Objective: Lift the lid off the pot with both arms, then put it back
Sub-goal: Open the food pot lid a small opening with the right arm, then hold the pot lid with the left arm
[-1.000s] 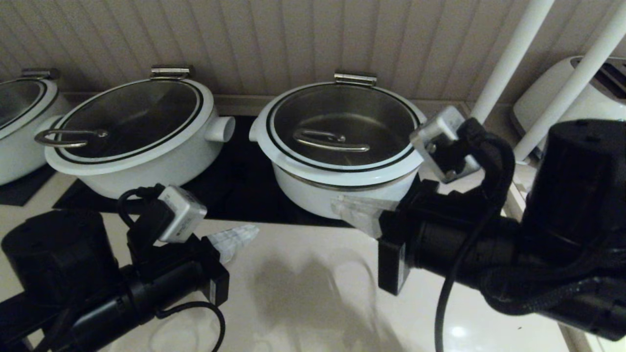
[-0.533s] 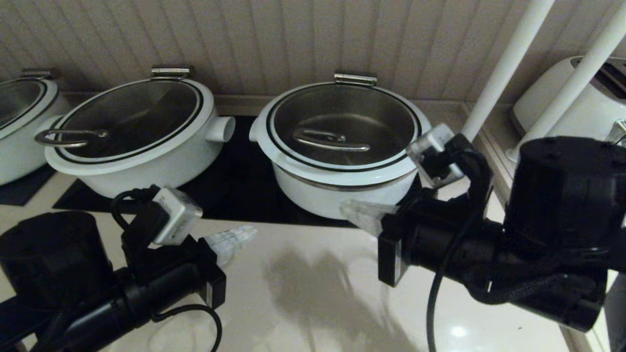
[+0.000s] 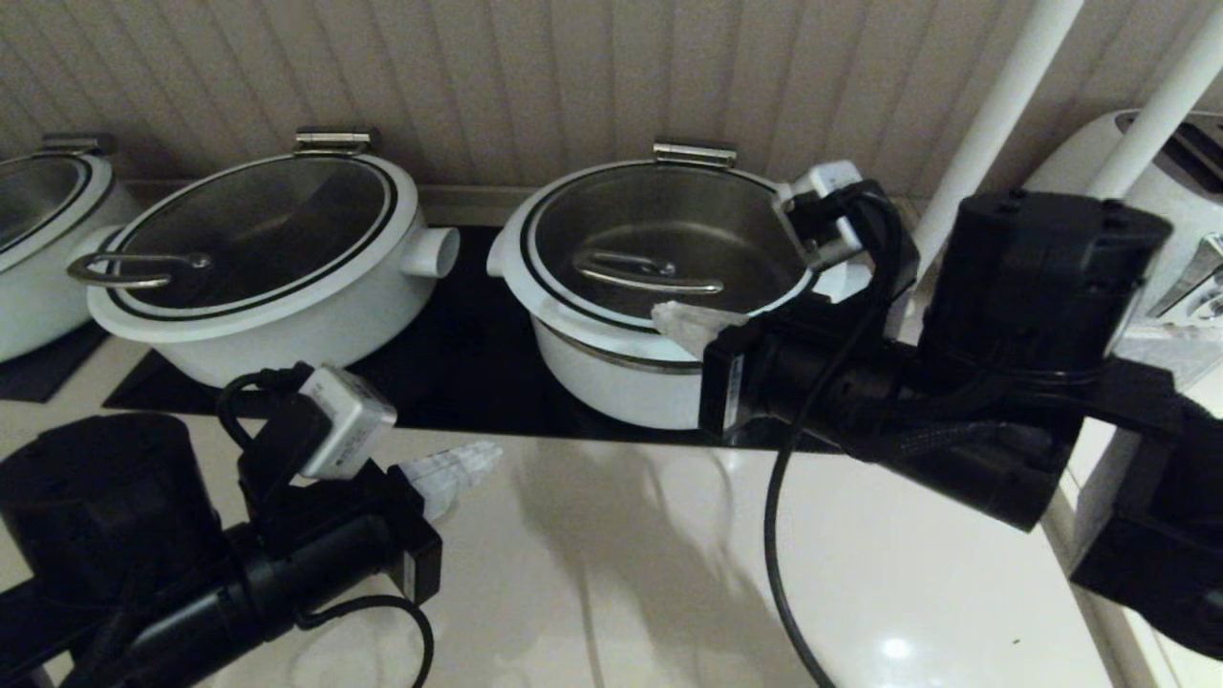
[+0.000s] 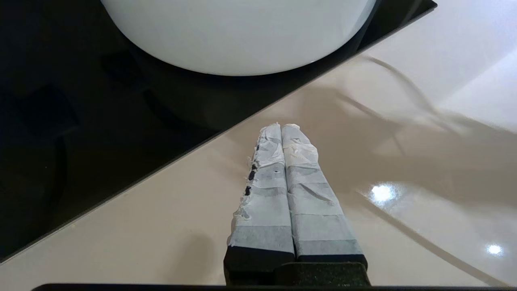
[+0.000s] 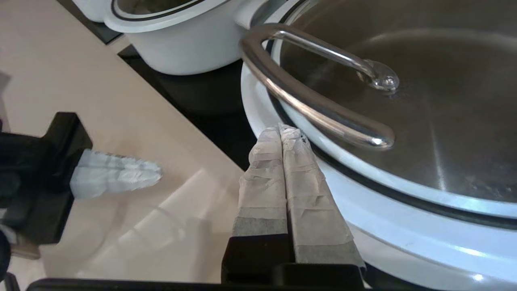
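The pot (image 3: 611, 382) is round and white and stands on the black cooktop (image 3: 459, 354). The glass lid (image 3: 669, 225) rests on it, with its steel bar handle (image 3: 645, 274) on top. My right gripper (image 3: 672, 317) is shut and empty, its tips just over the lid's front white rim, near the handle. In the right wrist view the gripper (image 5: 280, 131) sits beside the handle (image 5: 315, 105), over the lid's rim (image 5: 404, 194). My left gripper (image 3: 482, 459) is shut and empty, low over the counter front-left of the pot. In the left wrist view it (image 4: 281, 127) points toward the pot's wall (image 4: 242, 36).
A wider white pot with a loop-handled lid (image 3: 258, 258) stands to the left, and another pot (image 3: 38, 239) at the far left. Two white poles (image 3: 994, 124) and a white toaster (image 3: 1156, 182) are at the right. A panelled wall is close behind the pots.
My right arm has moved back and left; its shut gripper went from in front of the pot's wall to over the lid's front rim. The left arm has barely moved.
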Available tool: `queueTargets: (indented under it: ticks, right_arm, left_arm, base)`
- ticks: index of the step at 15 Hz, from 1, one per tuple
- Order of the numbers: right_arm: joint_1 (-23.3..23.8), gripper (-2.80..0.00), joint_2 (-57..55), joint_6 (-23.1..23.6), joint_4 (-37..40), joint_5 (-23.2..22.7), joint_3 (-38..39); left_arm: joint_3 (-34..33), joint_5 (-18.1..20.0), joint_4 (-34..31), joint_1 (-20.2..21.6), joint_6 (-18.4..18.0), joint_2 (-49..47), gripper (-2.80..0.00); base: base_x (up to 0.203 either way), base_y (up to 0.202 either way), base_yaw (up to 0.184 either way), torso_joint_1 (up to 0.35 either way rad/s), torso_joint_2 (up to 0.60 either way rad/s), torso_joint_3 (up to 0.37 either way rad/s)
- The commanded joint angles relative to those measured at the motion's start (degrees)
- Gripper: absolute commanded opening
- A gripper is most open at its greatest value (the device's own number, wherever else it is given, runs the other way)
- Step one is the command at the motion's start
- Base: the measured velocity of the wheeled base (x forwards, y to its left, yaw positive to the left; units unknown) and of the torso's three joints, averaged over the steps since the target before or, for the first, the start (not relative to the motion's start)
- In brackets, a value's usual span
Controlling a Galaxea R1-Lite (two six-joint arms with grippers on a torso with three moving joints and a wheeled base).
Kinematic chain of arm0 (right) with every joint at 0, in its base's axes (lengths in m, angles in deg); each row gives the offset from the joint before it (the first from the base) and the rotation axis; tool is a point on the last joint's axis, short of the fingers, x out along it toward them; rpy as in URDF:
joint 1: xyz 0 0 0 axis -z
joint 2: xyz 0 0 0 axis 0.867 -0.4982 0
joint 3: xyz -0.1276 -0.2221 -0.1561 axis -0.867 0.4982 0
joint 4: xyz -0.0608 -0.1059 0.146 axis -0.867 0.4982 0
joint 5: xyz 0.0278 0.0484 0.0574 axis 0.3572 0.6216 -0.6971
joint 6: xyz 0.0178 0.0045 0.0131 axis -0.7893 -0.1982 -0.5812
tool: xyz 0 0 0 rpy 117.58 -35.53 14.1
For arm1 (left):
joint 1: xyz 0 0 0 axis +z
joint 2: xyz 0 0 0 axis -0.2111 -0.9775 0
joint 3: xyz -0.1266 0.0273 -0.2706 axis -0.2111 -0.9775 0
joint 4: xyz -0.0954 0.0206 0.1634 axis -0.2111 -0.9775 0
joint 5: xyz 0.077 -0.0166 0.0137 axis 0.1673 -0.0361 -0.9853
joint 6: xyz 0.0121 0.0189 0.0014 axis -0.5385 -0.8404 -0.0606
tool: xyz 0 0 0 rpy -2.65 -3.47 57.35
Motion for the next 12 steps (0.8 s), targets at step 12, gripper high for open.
queueTargets:
  ticks: [12]
  right_arm:
    - [5.34,-2.8,-3.12,3.01,-3.4,0.05,-6.49]
  left_arm:
    - [1.35,0.13,0.39,0.0,-0.19,-1.13,-2.8]
  base:
    - [0.0,0.0,0.0,0.0,0.0,0.0]
